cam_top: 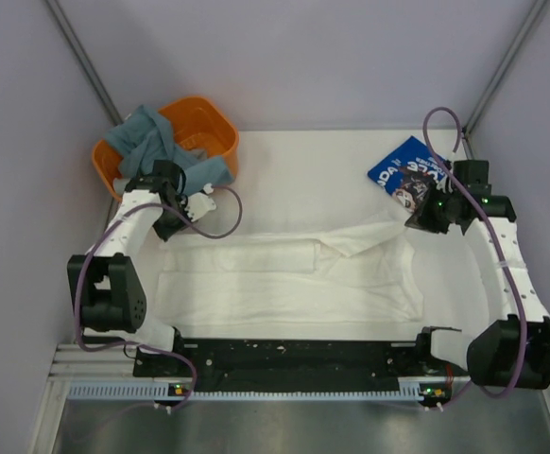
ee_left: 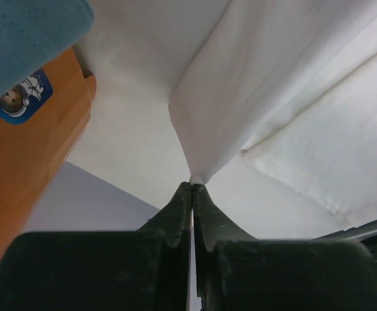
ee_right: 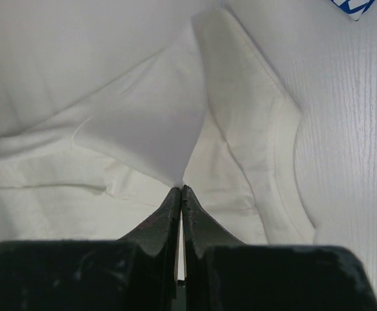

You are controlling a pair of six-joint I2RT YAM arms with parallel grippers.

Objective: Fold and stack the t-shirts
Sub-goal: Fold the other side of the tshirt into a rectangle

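Tightly on t-shirt (cam_top: 284, 293): left hand (ee_left: 192, 185), right hand (ee_right: 181, 190)

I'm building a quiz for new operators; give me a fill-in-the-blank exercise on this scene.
1. The left tool and right tool are both ____ on the white shirt.
2. The basket is ____ in colour.
3. The blue shirt lies nearer the ____ tool.
Missing words: shut; orange; left.
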